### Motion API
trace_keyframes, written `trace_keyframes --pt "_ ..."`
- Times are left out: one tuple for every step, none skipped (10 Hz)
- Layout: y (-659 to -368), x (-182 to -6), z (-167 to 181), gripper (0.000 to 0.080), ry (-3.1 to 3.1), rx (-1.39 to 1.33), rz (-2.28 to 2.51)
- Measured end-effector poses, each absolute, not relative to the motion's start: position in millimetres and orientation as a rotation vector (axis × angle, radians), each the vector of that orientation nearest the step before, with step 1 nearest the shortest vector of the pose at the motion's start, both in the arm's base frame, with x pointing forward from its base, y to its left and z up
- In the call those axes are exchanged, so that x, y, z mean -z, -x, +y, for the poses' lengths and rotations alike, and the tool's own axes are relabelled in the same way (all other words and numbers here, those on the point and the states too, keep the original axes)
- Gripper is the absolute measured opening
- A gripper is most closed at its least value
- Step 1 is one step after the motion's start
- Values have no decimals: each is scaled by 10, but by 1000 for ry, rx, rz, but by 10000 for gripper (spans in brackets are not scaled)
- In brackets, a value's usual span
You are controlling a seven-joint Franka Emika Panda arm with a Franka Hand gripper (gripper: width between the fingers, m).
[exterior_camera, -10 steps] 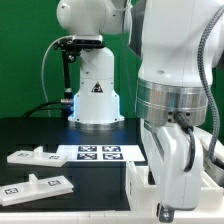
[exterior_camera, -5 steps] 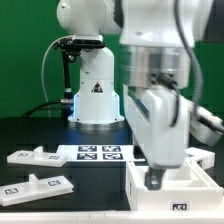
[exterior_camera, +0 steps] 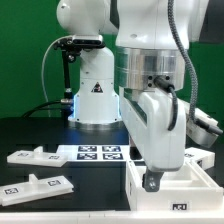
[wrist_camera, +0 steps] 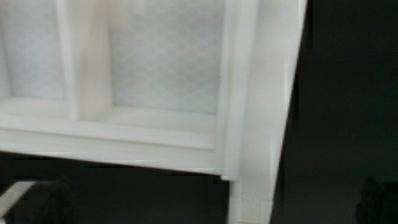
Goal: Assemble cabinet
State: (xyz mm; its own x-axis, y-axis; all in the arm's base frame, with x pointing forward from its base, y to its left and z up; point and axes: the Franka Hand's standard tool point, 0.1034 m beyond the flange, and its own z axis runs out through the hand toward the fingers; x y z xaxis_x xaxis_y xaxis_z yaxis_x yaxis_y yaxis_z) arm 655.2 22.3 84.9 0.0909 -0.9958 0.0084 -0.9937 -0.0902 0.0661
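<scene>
While the arm (exterior_camera: 150, 60) hangs right over it, the cabinet body (exterior_camera: 190, 192) sits closest to the camera on the black table (exterior_camera: 30, 130), so I'll place everything else off that box. It's a low white open-topped shape lying flat, with a small tag on its front wall.

The gripper (exterior_camera: 154, 182) is down at the body's end wall, the one on the exterior view's left. Its dark fingertip is about level with the rim, and I honestly can't tell if it's touching the plastic or just in front of it. From the wrist view the jaws look spread wide. One dark finger (wrist_camera: 29, 200) sits way out at the edge of the shot and nothing is gripped between them. That same view looks onto the cabinet body (wrist_camera: 160, 80), with its pale inside, a couple of raised ribs and the thick edge wall, and bare black table beside it.

Off to the exterior view's left of the body, well apart from it, the nearer panel (exterior_camera: 42, 184) lies flat, tags up. A bit farther back on that same side is the farther panel (exterior_camera: 32, 155), also flat. The marker board (exterior_camera: 100, 153) lies just behind the body's left corner. Way behind the body stands the arm's base (exterior_camera: 95, 95), white with a warning sticker.
</scene>
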Motion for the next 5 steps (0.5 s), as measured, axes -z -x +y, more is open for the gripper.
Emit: trace_keyframes --pt "-6463 -887 156 796 -2366 58 -1992" --pt "-6304 -907 94 796 -2432 72 -1919" --pt "-6186 -930 70 796 -2466 92 -1870" --pt "-6198 -1006 81 796 -2533 85 -1780" --pt "-6199 -1000 78 796 -2606 87 -1676"
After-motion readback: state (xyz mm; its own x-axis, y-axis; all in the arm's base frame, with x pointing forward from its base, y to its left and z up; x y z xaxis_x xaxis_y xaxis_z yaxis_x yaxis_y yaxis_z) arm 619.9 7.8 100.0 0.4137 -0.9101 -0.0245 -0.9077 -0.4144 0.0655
